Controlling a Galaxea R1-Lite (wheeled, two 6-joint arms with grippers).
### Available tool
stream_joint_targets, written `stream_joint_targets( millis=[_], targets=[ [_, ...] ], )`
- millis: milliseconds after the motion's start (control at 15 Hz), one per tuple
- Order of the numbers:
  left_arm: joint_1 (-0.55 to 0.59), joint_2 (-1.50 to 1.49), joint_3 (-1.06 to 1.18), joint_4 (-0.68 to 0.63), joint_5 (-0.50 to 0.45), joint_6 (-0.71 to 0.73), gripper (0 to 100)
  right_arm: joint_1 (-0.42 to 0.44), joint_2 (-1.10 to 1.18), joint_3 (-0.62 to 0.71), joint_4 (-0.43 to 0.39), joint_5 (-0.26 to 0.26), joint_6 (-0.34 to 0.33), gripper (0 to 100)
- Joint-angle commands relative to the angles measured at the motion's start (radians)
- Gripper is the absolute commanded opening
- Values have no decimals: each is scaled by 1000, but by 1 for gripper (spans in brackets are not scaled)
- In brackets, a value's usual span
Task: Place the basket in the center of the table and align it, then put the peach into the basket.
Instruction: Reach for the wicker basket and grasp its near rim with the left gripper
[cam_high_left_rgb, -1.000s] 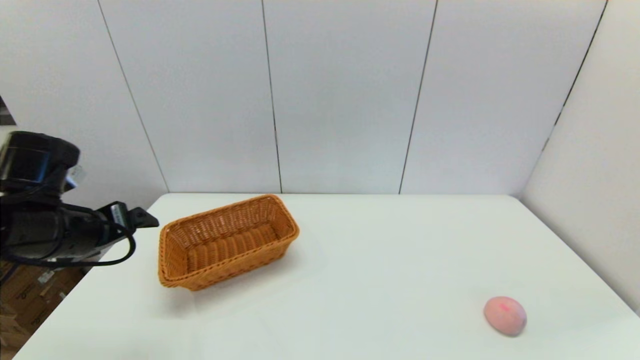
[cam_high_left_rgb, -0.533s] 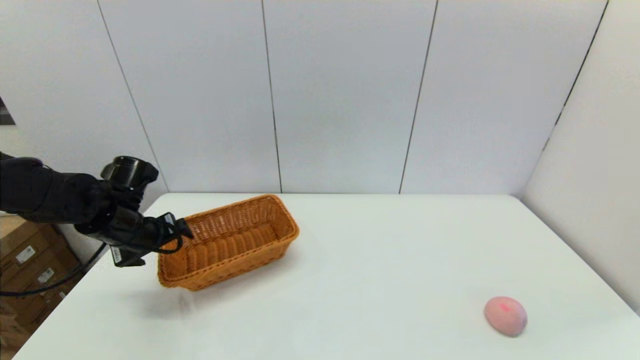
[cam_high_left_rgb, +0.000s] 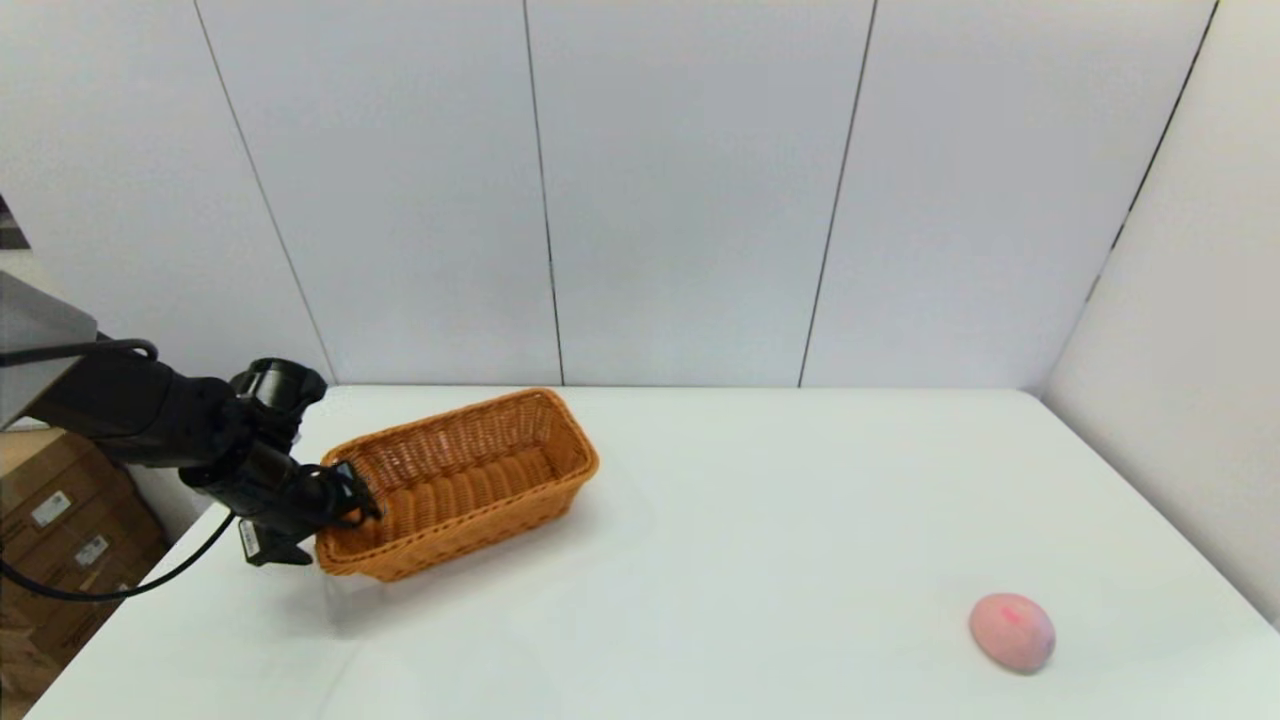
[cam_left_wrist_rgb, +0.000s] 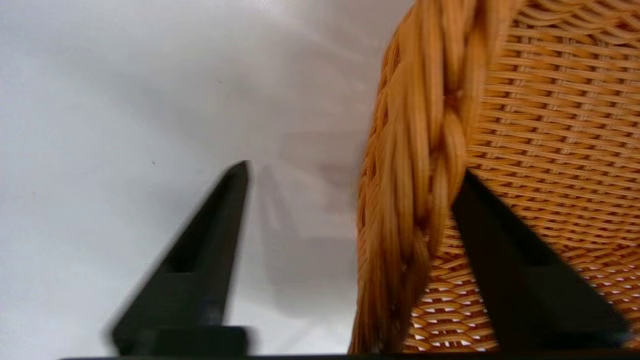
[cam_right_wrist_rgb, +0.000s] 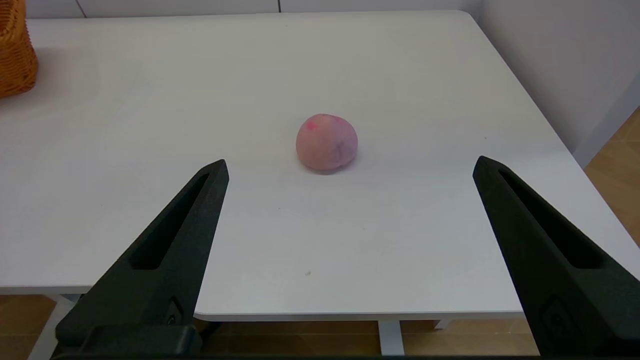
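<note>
The left claw sits at the near-left short end of the basket, spread wide with 1 finger inside the wicker and the other finger outside over the bare worktop. The braided rim runs between them, nearer the inside finger, and the outside finger stands clear of it, so nothing is pinched yet. Straddling the wall this way looks meant to give a firm hold on the rim for dragging and turning the basket. The basket lies at an angle in the far-left part of the worktop, well off the middle, so the centring and aligning step seems not yet done.

The peach rests alone near the front-right edge, well apart from the basket. The right claw hangs off the worktop's near edge, spread wide and empty, pointed at the peach, probably waiting its turn.

Count: 1 basket, 1 peach, 2 claws.
</note>
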Motion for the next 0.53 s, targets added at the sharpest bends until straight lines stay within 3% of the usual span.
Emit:
stream_joint_targets(
  millis=[67, 267, 533],
  targets=[
    [3, -1, -4, 3, -2, 27, 0, 1, 0, 0, 1, -1, 0, 100],
    [3, -9, -8, 7, -8, 29, 0, 1, 0, 0, 1, -1, 0, 100],
    [3, -17, -27, 50, -102, 29, 0, -1, 0, 0, 1, -1, 0, 100]
  ],
)
